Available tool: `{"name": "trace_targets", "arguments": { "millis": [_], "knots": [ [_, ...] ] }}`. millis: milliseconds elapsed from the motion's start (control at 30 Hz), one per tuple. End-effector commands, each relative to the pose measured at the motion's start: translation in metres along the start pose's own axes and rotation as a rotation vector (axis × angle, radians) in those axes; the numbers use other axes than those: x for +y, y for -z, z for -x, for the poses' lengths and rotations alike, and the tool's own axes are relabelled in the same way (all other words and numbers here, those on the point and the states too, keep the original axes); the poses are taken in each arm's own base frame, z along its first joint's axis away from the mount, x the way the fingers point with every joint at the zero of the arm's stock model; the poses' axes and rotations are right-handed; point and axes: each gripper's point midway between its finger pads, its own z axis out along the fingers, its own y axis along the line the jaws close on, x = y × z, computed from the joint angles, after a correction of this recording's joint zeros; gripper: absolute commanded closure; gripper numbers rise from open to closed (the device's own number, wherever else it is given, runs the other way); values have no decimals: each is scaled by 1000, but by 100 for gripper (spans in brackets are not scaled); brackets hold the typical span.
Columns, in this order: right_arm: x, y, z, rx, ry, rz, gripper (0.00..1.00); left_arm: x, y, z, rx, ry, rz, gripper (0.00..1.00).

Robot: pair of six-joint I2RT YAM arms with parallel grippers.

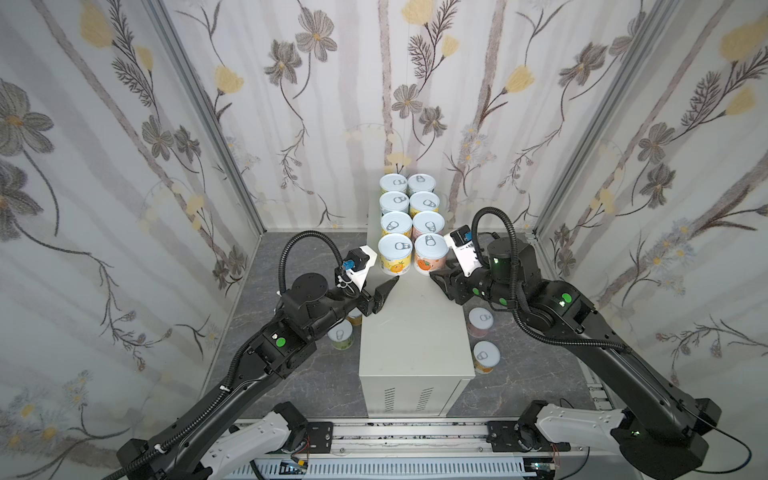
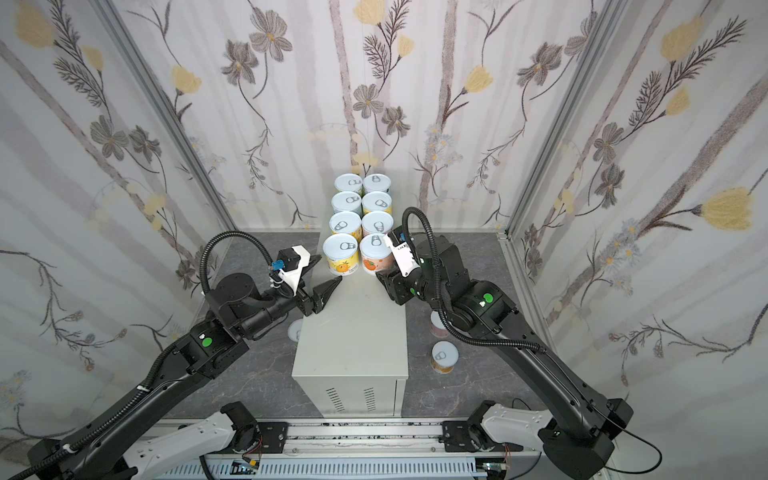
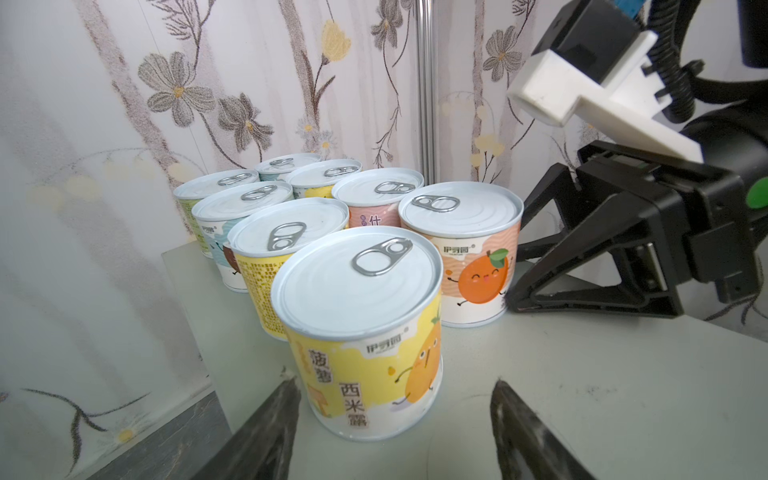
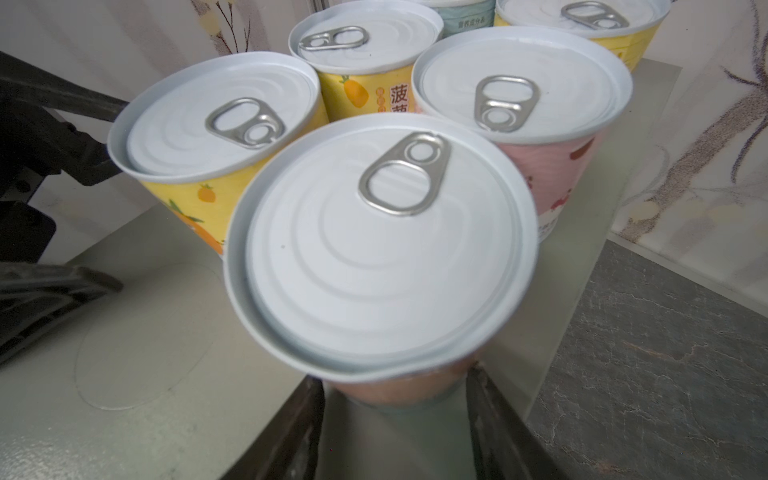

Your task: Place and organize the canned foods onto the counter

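Note:
Eight canned foods stand in two rows on the far end of the counter (image 1: 415, 332). Nearest me are a yellow can (image 1: 395, 253) and an orange can (image 1: 431, 253). My left gripper (image 3: 395, 382) is open just short of the yellow can (image 3: 357, 291), with a gap at each fingertip. My right gripper (image 4: 395, 376) is partly shut, its fingertips close by the orange can's lower side; the can stands upright on the counter. On the floor left of the counter, a green can (image 1: 340, 334) stands with another can (image 1: 355, 318) half hidden under my left arm.
Two more cans stand on the dark marbled floor right of the counter, one pinkish (image 1: 481, 322) and one yellow (image 1: 485, 356). Flowered walls close in the back and both sides. The counter's near half (image 2: 349, 340) is bare, with vent slots (image 2: 351, 399) on its front end.

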Motion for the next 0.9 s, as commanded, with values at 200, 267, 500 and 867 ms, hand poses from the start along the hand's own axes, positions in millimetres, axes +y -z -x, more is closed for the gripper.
{"name": "trace_targets", "arguments": {
  "millis": [200, 267, 500, 867],
  "knots": [
    [2, -5, -9, 35, 7, 20, 45, -1, -3, 7, -35, 4, -10, 33],
    [2, -5, -10, 38, 7, 21, 44, -1, -3, 7, -35, 6, -11, 34],
    [0, -6, -13, 43, 3, 15, 43, -2, -4, 7, -36, 8, -16, 36],
    [-1, -8, -14, 49, -1, 15, 40, -4, -7, 7, -37, 8, -26, 39]
  ]
}}
